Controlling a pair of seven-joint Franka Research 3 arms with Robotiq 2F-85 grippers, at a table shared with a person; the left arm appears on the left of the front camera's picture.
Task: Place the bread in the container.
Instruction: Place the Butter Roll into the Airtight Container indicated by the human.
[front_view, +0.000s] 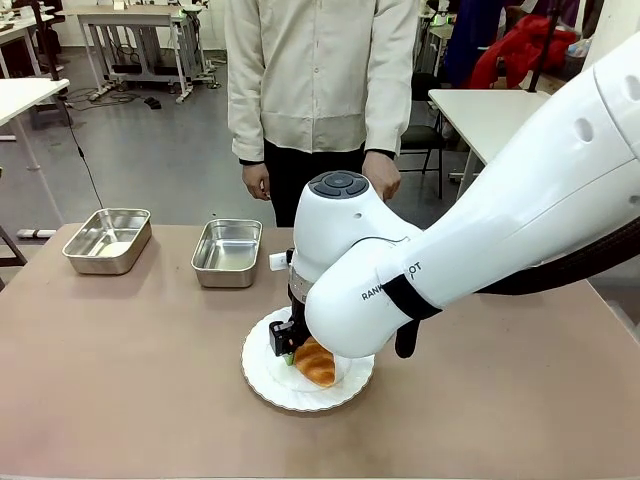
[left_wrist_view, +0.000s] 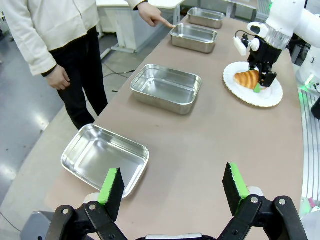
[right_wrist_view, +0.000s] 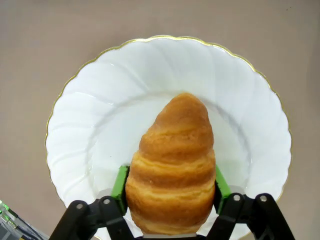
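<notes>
The bread (right_wrist_view: 172, 160), a golden-brown ridged croissant, lies on a round white plate (right_wrist_view: 100, 100). My right gripper (right_wrist_view: 170, 187) is shut on its thick end, a green pad pressed against each side. The front view shows that gripper (front_view: 290, 352) down on the plate (front_view: 265, 375) with the bread (front_view: 316, 364) beside it. From the left wrist view the bread (left_wrist_view: 246, 78) and right gripper (left_wrist_view: 262, 82) are far off. Several steel containers stand in a row (left_wrist_view: 167, 87) (left_wrist_view: 194, 37). My left gripper (left_wrist_view: 172, 187) hangs open over bare table.
A person stands at the far side, one finger (left_wrist_view: 165, 22) stretched toward the rim of a farther pan. Two pans (front_view: 108, 240) (front_view: 227, 252) sit at the table's far left. My right arm's bulk (front_view: 480, 230) covers the back of the table's right half.
</notes>
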